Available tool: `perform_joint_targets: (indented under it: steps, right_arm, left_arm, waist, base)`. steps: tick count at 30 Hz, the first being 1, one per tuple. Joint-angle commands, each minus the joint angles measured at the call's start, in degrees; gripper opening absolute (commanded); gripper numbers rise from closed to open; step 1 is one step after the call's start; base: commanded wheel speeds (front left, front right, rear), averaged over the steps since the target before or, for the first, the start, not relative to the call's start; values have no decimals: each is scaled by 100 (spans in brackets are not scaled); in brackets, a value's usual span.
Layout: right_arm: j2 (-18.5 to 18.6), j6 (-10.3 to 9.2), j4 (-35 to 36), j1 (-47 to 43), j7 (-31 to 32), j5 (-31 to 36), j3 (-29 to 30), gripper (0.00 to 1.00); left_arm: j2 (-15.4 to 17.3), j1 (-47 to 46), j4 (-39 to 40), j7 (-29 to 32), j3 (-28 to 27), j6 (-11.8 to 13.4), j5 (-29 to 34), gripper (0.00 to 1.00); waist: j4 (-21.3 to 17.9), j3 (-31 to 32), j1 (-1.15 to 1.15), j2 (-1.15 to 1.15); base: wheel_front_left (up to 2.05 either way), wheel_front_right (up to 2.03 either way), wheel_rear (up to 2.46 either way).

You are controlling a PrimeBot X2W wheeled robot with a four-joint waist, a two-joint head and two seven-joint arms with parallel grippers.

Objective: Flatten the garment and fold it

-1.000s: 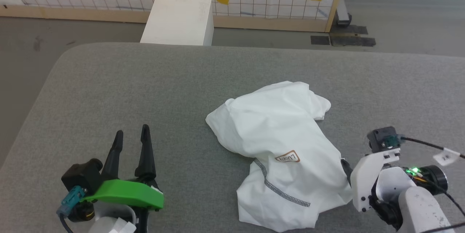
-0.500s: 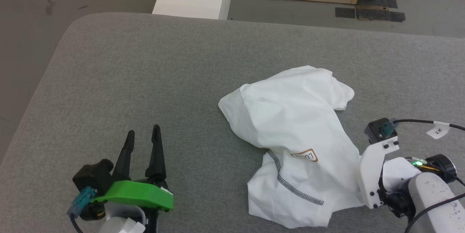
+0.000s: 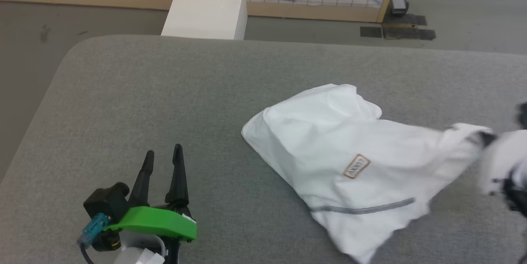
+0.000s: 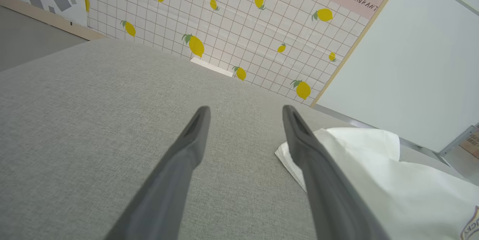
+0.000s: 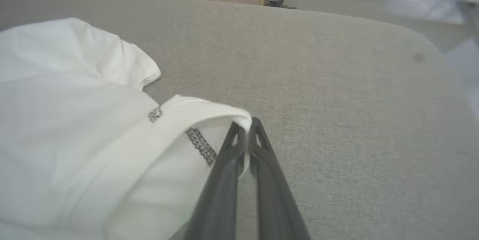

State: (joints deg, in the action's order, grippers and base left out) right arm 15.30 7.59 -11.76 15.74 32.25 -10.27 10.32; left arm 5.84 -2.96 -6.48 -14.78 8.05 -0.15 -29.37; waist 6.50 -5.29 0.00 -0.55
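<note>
Garment (image 3: 341, 153) is lying crumpled on the grey padded surface (image 3: 156, 91), right of centre. The right gripper (image 5: 247, 123) is pinching its edge tight, stretching that corner sideways. The left gripper (image 3: 163, 159) is sitting wide open, touching nothing.

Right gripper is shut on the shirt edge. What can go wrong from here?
1. The right gripper holds only a thin fold of the shirt at its very tips; a pull may slip it free.
2. The left gripper is open and apart from the shirt, so nothing anchors the bunched cloth; it may slide along instead of spreading.
</note>
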Motion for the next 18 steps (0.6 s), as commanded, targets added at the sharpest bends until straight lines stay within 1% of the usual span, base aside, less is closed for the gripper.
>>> perform_joint_targets:
  steps: [1,2,4,7,9,10,11,14,18]
  right_arm:
    - [7,-10,8,-122,36,127,298,0]
    - [-46,-10,-15,-269,123,201,601,0]
    - [-200,-10,-61,-604,297,311,984,0]
    - [-481,-10,-198,-1046,473,304,1229,0]
    - [-685,-10,-211,-1178,345,237,1304,1]
    - [-745,-10,-190,-1192,243,208,1310,49]
    - [-804,-10,-150,-1188,103,159,1336,100]
    - [-927,-10,105,-1104,-391,-36,1505,100]
    - [-1124,-10,723,-1014,-1106,-342,1945,100]
  left_arm:
    - [-21,-43,-23,-21,8,-48,61,100]
    - [-25,-56,-41,-21,20,-59,57,100]
    - [-28,-75,-73,-21,37,-72,43,100]
    - [-30,-83,-128,10,59,-87,9,100]
    - [-24,-75,-163,40,70,-96,-19,100]
    - [-20,-73,-177,57,75,-96,-27,100]
    - [-18,-74,-190,66,81,-95,-34,100]
    - [-26,-90,-226,106,121,-109,-61,100]
    - [-51,-106,-258,197,157,-99,-141,100]
  waist:
    - [-89,85,0,54]
    - [-95,93,0,54]
    - [-103,95,0,54]
    - [-129,92,0,54]
    - [-173,88,0,54]
    - [-188,94,0,54]
    - [-199,103,0,54]
    - [-197,175,0,54]
    - [-196,278,0,54]
  base:
    - [0,0,0]
    - [0,0,0]
    - [0,0,0]
    - [0,0,0]
    - [0,0,0]
    - [0,0,0]
    - [0,0,0]
    - [0,0,0]
    - [0,0,0]
